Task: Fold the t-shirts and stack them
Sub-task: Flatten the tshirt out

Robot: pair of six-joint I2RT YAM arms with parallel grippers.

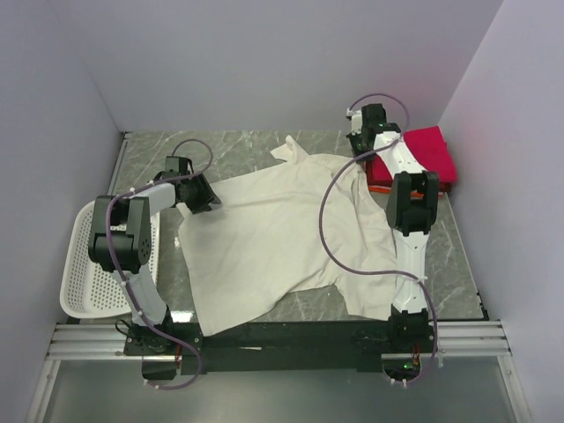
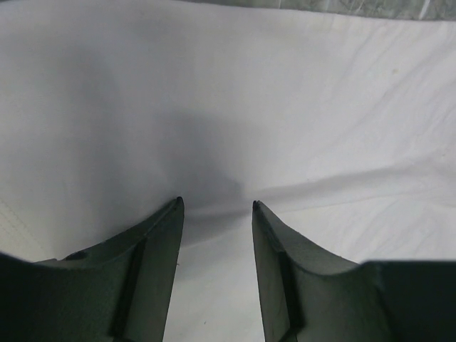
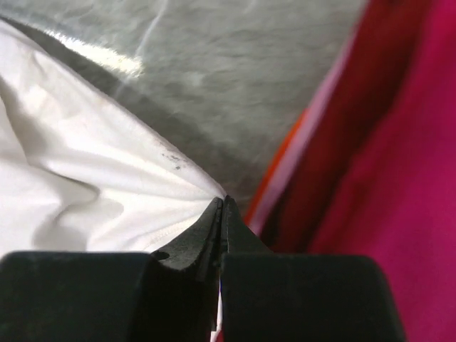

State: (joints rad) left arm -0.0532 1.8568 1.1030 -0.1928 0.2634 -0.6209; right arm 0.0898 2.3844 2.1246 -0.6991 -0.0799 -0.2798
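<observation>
Seen from overhead, the cream t-shirt [image 1: 273,238] lies spread and rumpled across the middle of the marble surface [image 1: 238,154], with one sleeve reaching toward the upper centre of the frame. My right tool [image 3: 223,206], at the upper right of that view, is pinched tight on the shirt's right-hand edge, and the cloth gathers into its tips. Just beside it sits the pink t-shirt [image 1: 427,150], with a strip of the orange-red t-shirt [image 1: 377,187] showing at its lower left edge. My left tool [image 2: 216,204], at the shirt's left side, stands half wide over the cloth, with a crease running out from the gap. It grips nothing that I can see. The white basket [image 1: 88,264] sits at the lower left, apart from the shirt.

I judge the step in hand to be taking hold of both sides of the cream shirt ahead of a first fold, with the folding itself not begun. The next move calls for my left tool to open, then close on cloth. Both tools then need to lift and carry evenly, so the shirt neither drags nor bunches against the pink pile.
</observation>
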